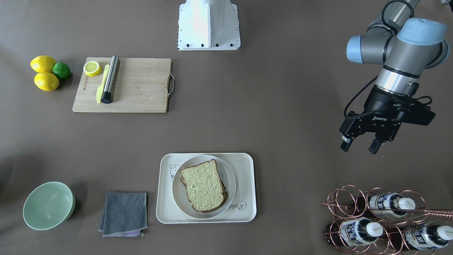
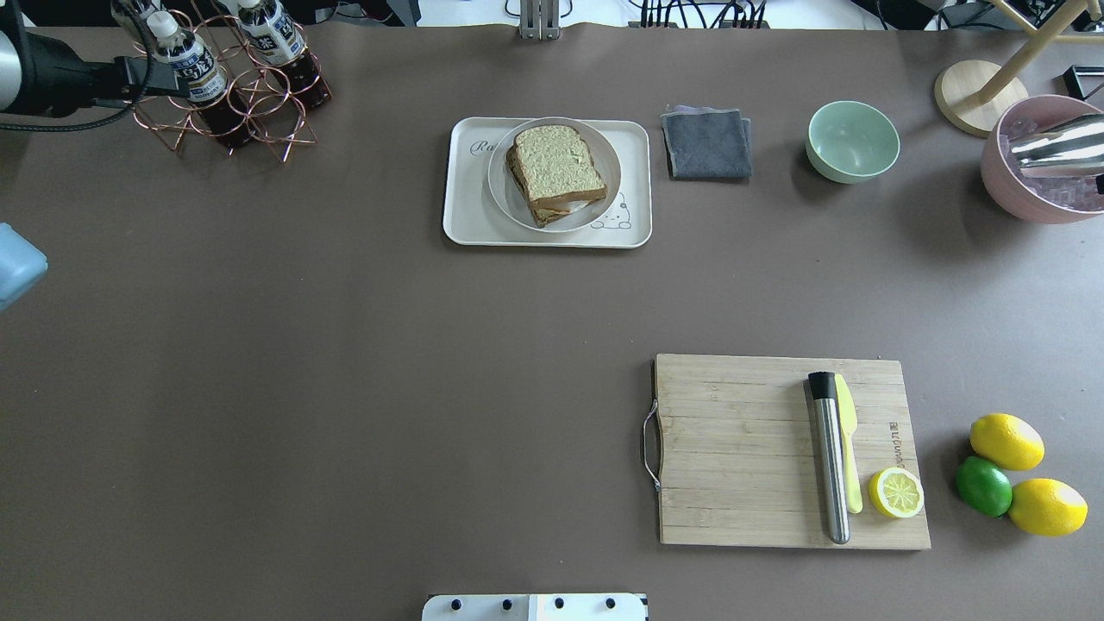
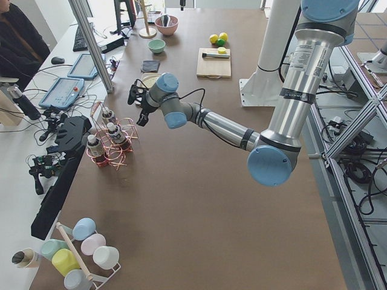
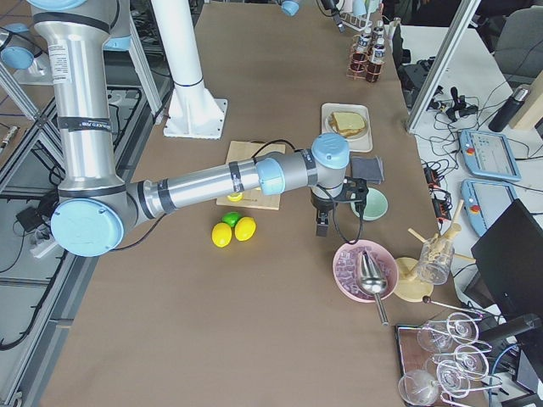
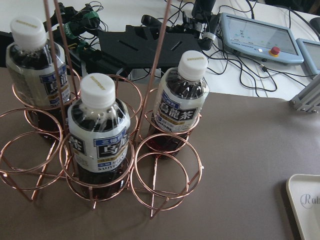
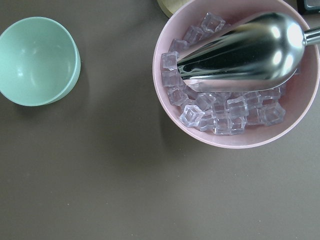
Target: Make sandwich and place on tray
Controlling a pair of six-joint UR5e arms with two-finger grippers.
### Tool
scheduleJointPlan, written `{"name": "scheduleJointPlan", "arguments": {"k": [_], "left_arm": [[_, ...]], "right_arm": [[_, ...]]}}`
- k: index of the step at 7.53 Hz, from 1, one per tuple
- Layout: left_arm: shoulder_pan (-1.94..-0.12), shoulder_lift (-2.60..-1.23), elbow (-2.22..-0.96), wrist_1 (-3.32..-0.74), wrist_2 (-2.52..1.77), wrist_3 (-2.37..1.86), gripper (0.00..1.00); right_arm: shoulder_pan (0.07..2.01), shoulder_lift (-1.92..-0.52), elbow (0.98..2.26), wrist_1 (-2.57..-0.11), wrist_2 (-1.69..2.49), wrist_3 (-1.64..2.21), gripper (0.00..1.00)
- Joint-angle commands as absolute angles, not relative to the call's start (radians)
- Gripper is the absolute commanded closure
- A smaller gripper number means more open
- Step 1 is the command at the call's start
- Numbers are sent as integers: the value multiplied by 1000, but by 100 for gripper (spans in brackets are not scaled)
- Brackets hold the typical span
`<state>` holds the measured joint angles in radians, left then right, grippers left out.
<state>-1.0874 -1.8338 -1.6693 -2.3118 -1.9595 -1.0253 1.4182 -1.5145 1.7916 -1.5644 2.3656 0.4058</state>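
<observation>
The brown table stretches wide, with the robot's white base (image 1: pixel 208 24) at its far edge. The left pincer (image 1: pixel 360 144) hangs above bare table, fingers spread with nothing between them. Near it stands a copper wire rack (image 1: pixel 384 217) holding dark bottles (image 1: pixel 357 232). The right pincer (image 4: pixel 321 227) shows only small in the side view, but it is spread open. Its wrist camera looks down on a pink bowl (image 6: pixel 235 141) of ice cubes (image 6: pixel 225 117) with a metal scoop (image 6: pixel 240 50), and on a green bowl (image 6: pixel 37 60) beside it. The sandwich (image 1: pixel 204 186) lies on a round white plate (image 1: pixel 229 177). That plate sits on the tray (image 1: pixel 247 212), well apart from both pincers. A grey cloth (image 1: pixel 124 213) lies just beside the tray.
</observation>
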Motion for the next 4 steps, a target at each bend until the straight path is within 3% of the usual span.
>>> {"name": "scheduleJointPlan", "arguments": {"k": [1,3,4], "left_arm": [[-1250,-1769,-1608,-2298,-2188,-839,3],[-1410,-1772,-1502,-2167,-2407,-499,3],[-1457,-1773,-1508,-2055,-2448,-356,3]], "right_arm": [[1433,-1517,1781,-1566,2365,387,1],[1462,-1532,1769,-1571,2356,321,1],[1497,-1539,1741,-1571,2352,245,1]]}}
